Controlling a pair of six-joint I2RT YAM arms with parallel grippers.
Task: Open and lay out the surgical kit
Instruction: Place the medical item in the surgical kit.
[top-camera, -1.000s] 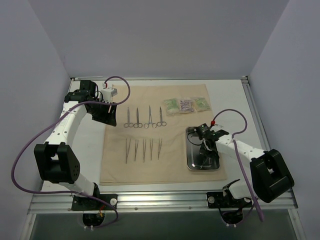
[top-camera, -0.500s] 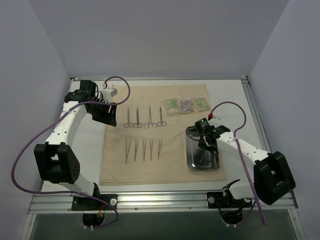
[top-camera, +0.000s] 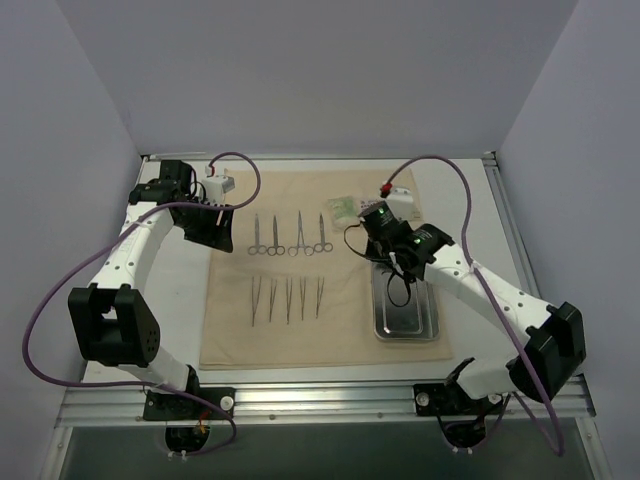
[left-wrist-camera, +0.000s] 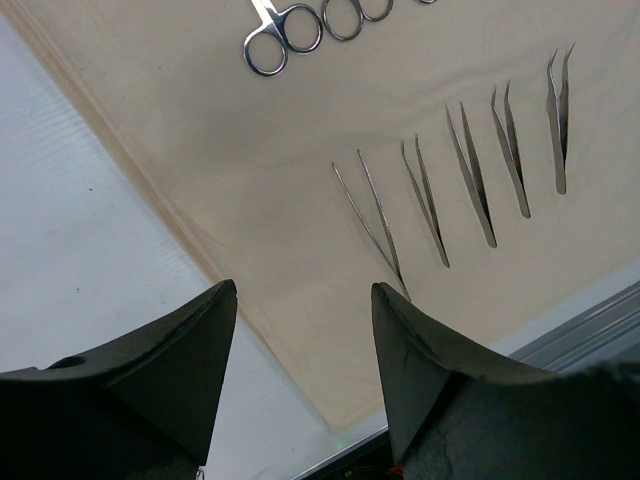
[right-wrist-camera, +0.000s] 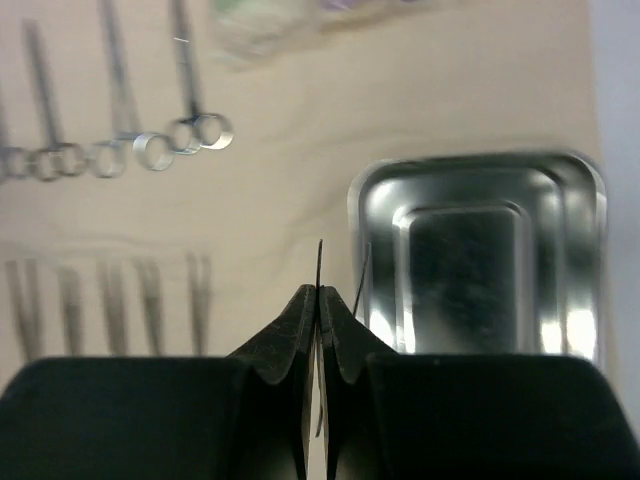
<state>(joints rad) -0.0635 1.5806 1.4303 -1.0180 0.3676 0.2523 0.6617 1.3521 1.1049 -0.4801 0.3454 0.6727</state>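
Note:
The surgical kit lies spread on the beige cloth (top-camera: 330, 335). On it are a row of ring-handled clamps (top-camera: 290, 235), a row of tweezers (top-camera: 287, 298), a steel tray (top-camera: 405, 325) at the right and a pale packet (top-camera: 343, 207) at the back. My right gripper (top-camera: 373, 247) hovers over the cloth beside the tray's far left corner. In the right wrist view it (right-wrist-camera: 318, 290) is shut on a thin dark sliver (right-wrist-camera: 320, 262), which I cannot identify; the tray (right-wrist-camera: 480, 200) looks empty. My left gripper (left-wrist-camera: 304, 290) hangs open and empty over the cloth's left edge (left-wrist-camera: 150, 190).
The right arm covers other packets at the back right of the cloth. Bare white table (top-camera: 180, 300) runs left of the cloth. A metal rail (top-camera: 320, 400) lines the near edge. Purple cables (top-camera: 440, 175) loop above both arms.
The right arm has risen out of the tray and swung back and left, its gripper still shut. The left arm has not moved.

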